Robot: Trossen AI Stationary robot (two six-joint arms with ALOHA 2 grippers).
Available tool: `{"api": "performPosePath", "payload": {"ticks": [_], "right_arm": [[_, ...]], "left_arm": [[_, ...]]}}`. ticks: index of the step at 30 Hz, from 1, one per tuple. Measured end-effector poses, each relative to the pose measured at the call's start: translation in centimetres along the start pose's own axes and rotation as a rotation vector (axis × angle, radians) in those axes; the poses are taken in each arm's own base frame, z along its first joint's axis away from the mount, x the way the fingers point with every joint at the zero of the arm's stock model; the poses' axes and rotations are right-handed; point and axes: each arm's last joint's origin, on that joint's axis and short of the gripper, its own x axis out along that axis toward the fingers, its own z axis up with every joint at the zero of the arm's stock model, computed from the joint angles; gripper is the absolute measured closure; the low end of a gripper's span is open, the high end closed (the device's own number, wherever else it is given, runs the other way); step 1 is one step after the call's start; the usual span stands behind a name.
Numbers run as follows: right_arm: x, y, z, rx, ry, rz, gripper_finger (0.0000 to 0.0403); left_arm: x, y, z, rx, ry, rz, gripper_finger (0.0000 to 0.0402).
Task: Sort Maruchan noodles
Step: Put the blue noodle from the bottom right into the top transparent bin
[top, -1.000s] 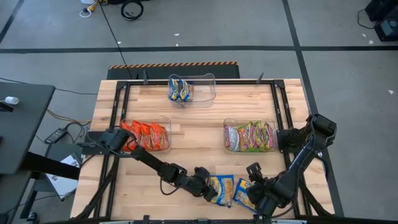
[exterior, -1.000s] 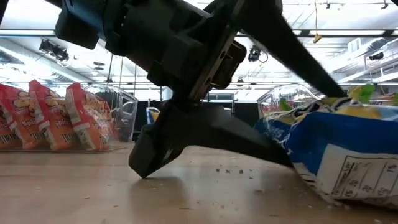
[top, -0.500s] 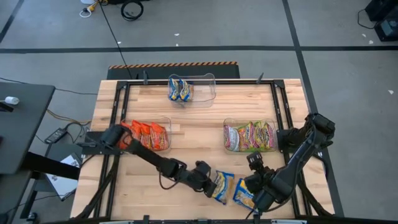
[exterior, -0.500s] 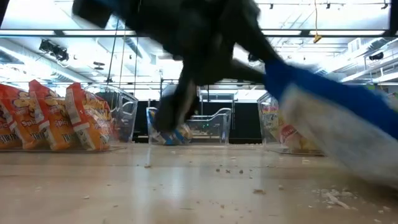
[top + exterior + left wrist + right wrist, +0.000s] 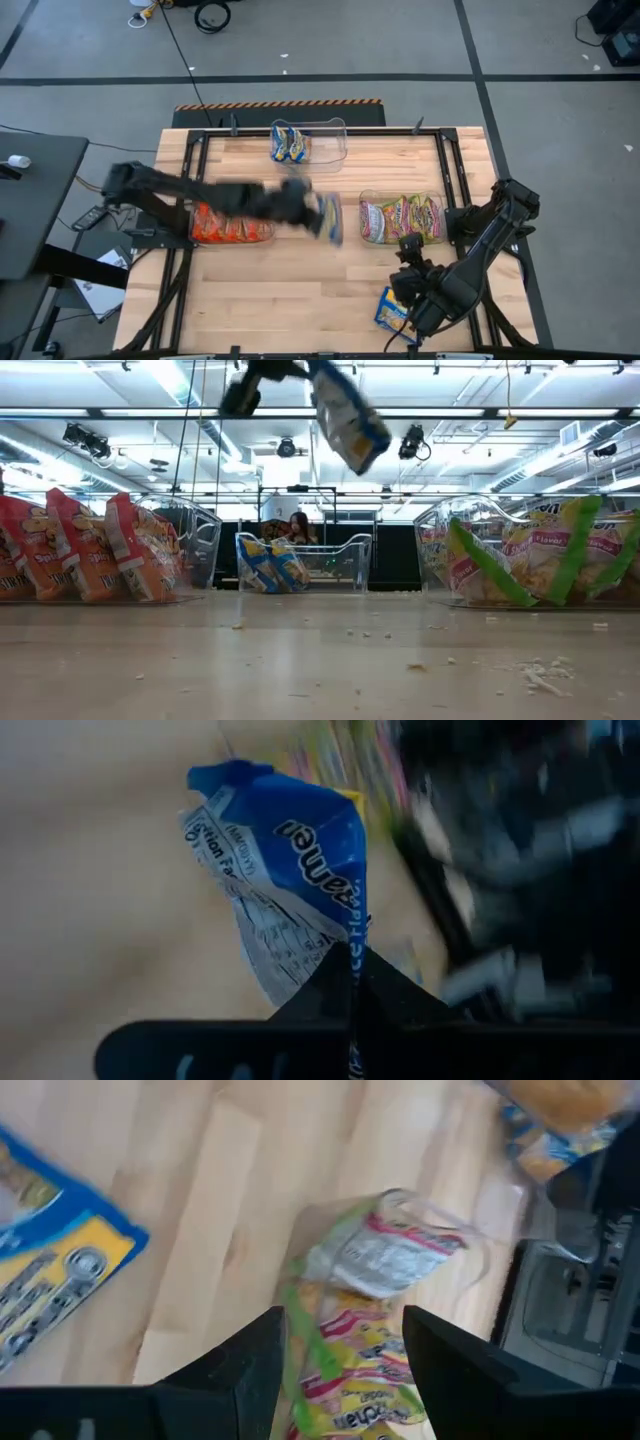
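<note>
Carried packet: a blue-and-yellow flat plastic noodle packet (image 5: 329,218) hangs in the air above the middle of the table, between the clear bin of orange-red packets (image 5: 232,222) and the clear bin of green-and-pink packets (image 5: 402,218).
Left gripper: the left gripper (image 5: 352,982) is closed tight on one thin edge of this packet, and the rest of the packet hangs free.
How it handles: it looks light and crinkly; the film is probably slippery and the noodle block inside brittle, so a pinch on the sealed edge seems the safest hold.
Second packet: another blue-and-yellow packet (image 5: 392,307) lies flat on the wooden table (image 5: 300,290) near the front edge.
Right gripper: the right gripper (image 5: 343,1342) stands partly open and holds nothing, just beside that packet.
Likely goal: the far clear bin (image 5: 318,140) already has blue packets.
</note>
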Motion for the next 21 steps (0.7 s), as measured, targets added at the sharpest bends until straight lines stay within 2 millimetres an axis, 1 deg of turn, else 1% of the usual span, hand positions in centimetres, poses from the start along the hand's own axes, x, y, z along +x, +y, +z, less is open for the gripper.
{"api": "performPosePath", "payload": {"ticks": [2, 6, 7, 10, 13, 15, 18, 21], "right_arm": [[-0.3, -0.7, -0.1, 0.031, -0.023, -0.018, 0.0195], [-0.6, -2.4, -0.3, 0.076, -0.056, -0.045, 0.0195], [-0.6, -2.9, -0.3, 0.089, -0.061, -0.05, 0.0195], [-0.6, -4.6, -0.5, 0.106, -0.066, -0.059, 0.0195], [-0.4, -6.6, -0.6, 0.12, -0.069, -0.082, 0.0195], [-0.2, -7.9, -0.7, 0.134, -0.062, -0.092, 0.0195], [0.2, -9.8, -0.9, 0.156, -0.05, -0.096, 0.0195], [0.5, -11.5, -1.1, 0.179, -0.046, -0.099, 0.0195]], "left_arm": [[-1.0, 1.4, 3.6, -0.002, -0.08, 0.041, 0.04], [-1.4, 5.1, 10.0, -0.015, -0.195, 0.129, 0.04], [-1.5, 6.0, 11.3, -0.018, -0.214, 0.147, 0.04], [-1.0, 9.1, 14.7, -0.034, -0.248, 0.218, 0.04], [-0.1, 12.2, 17.1, -0.041, -0.234, 0.252, 0.0401], [0.4, 14.0, 18.4, -0.052, -0.223, 0.266, 0.0401], [1.7, 16.9, 19.6, -0.067, -0.191, 0.307, 0.0401], [3.0, 19.0, 20.4, -0.072, -0.174, 0.33, 0.0401]]}}
